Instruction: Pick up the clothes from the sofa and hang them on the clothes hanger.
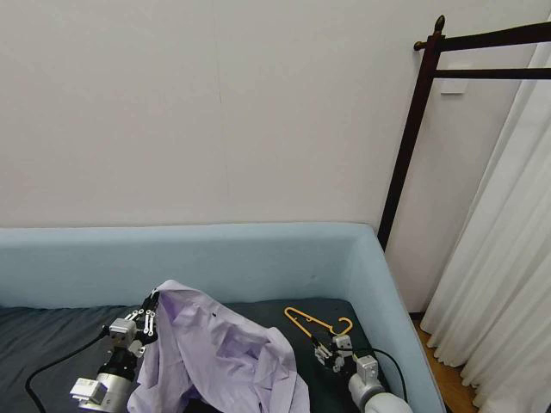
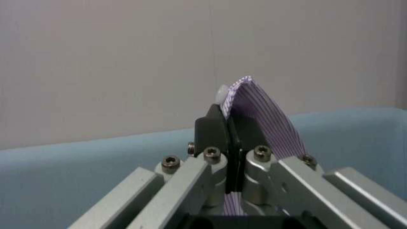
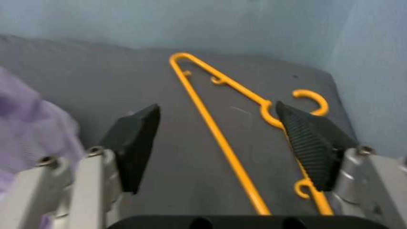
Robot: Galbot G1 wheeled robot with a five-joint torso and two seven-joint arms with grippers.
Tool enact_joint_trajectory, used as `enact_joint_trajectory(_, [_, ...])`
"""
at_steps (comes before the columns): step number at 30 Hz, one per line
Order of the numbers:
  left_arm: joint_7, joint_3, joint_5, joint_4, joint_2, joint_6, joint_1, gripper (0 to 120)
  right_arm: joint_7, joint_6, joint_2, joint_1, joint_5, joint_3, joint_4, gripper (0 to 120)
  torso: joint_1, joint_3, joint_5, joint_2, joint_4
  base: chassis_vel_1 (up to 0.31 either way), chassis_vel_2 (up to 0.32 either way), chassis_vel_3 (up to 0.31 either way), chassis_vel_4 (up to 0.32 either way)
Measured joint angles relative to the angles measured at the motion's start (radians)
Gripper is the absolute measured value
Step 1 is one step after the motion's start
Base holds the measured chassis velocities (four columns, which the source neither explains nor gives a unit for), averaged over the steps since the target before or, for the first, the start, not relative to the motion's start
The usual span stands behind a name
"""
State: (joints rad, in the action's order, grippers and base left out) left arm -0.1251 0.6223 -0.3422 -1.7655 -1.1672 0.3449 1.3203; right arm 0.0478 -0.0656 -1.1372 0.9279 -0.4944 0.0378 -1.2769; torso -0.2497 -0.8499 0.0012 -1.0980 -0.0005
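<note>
From my head camera I see one pale lilac shirt (image 1: 228, 353) draped in loose folds over the dark seat cushion (image 1: 52, 331) of the light blue sofa (image 1: 258, 258). Its upper edge is lifted to a peak where my left gripper (image 1: 151, 311) meets it. One yellow hanger (image 1: 315, 322) lies flat on the cushion to the right of the shirt, and my right gripper (image 1: 331, 348) is just beside it. One dark wooden clothes rack (image 1: 411, 129) stands past the sofa's right end, next to a white curtain (image 1: 504, 258).

At my left wrist, the gripper (image 2: 228, 125) is clamped on a fold of the shirt (image 2: 260, 112). Up close the cloth shows fine purple stripes, and it arches up above the fingers against the wall.

At my right wrist, the gripper (image 3: 218, 109) is spread wide with nothing between its fingers (image 3: 137, 143). It hangs over the hanger (image 3: 210, 124), which lies on the cushion (image 3: 83, 71), and a blurred edge of the shirt (image 3: 25, 121) shows at one side.
</note>
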Motion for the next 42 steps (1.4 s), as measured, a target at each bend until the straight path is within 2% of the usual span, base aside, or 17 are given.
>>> enact_joint_trajectory(2, [0.0,0.0,0.0,0.001,0.0,0.0,0.0,0,-0.021,-0.001,-0.02,-0.026,0.038,0.019,0.075,84,0.0,0.0,0.0,0.0,0.0004,0.0,0.0,0.0,0.0])
enact_joint_trajectory(3, [0.0,0.0,0.0,0.001,0.0,0.0,0.0,0,-0.021,-0.001,-0.02,-0.026,0.038,0.019,0.075,84,0.0,0.0,0.0,0.0,0.0004,0.0,0.0,0.0,0.0])
enact_joint_trajectory(6, [0.001,0.0,0.001,0.001,-0.002,0.0,0.003,0,-0.076,-0.001,-0.066,-0.091,0.128,0.055,0.233,97,0.0,0.0,0.0001,0.0,0.0,0.0,0.0,0.0,0.0])
enact_joint_trajectory(7, [0.001,0.0,0.001,0.001,-0.002,0.0,0.003,0,-0.076,-0.001,-0.066,-0.091,0.128,0.055,0.233,97,0.0,0.0,0.0001,0.0,0.0,0.0,0.0,0.0,0.0])
enact_joint_trajectory(11, [0.003,0.003,0.001,-0.006,-0.005,0.001,0.006,0,-0.181,-0.004,-0.123,-0.193,0.228,0.116,0.431,100,0.0,0.0,0.0001,0.0,0.0004,0.0,0.0,0.0,0.0])
enact_joint_trajectory(12, [0.003,0.003,0.001,-0.006,-0.005,0.001,0.006,0,-0.181,-0.004,-0.123,-0.193,0.228,0.116,0.431,100,0.0,0.0,0.0001,0.0,0.0004,0.0,0.0,0.0,0.0])
enact_joint_trajectory(14, [0.004,0.006,-0.001,-0.011,-0.004,0.001,0.009,0,-0.204,-0.004,-0.145,-0.231,0.258,0.145,0.503,92,0.0,0.0,-0.0002,0.0,0.0004,0.0,0.0,0.0,0.0])
enact_joint_trajectory(19, [0.005,0.01,-0.004,-0.009,0.001,0.005,0.01,0,-0.218,-0.02,-0.144,-0.241,0.26,0.161,0.538,82,0.0,0.0,-0.0002,0.0,0.0,0.0,0.0,0.0,0.0])
enact_joint_trajectory(29, [0.006,0.006,-0.004,-0.006,-0.001,0.006,0.007,0,-0.223,-0.016,-0.206,-0.313,0.297,0.218,0.685,77,0.0,0.0,-0.0003,0.0,0.0004,0.0,0.0,0.0,0.0])
enact_joint_trajectory(33, [0.008,0.01,-0.008,-0.006,0.004,0.007,0.007,0,-0.223,-0.02,-0.23,-0.342,0.322,0.244,0.743,70,0.0,0.0,-0.0002,0.0,0.0002,0.0,0.0,0.0,0.0])
enact_joint_trajectory(37, [0.008,0.011,-0.013,-0.001,0.008,0.011,0.007,0,-0.223,-0.026,-0.239,-0.352,0.322,0.257,0.761,55,0.0,0.0,-0.0002,0.0,0.0004,0.0,0.0,0.0,0.0])
enact_joint_trajectory(38, [0.008,0.011,-0.013,-0.001,0.008,0.011,0.007,0,-0.223,-0.026,-0.239,-0.352,0.322,0.257,0.761,55,0.0,0.0,-0.0002,0.0,0.0004,0.0,0.0,0.0,0.0])
enact_joint_trajectory(41, [0.008,0.007,-0.013,0.005,0.004,0.014,0.002,0,-0.223,-0.027,-0.234,-0.346,0.318,0.256,0.746,39,0.0,0.0,-0.0002,0.0,0.0002,0.0,0.0,0.0,0.0])
enact_joint_trajectory(42, [0.008,0.007,-0.013,0.005,0.004,0.014,0.002,0,-0.223,-0.027,-0.234,-0.346,0.318,0.256,0.746,39,0.0,0.0,-0.0002,0.0,0.0002,0.0,0.0,0.0,0.0])
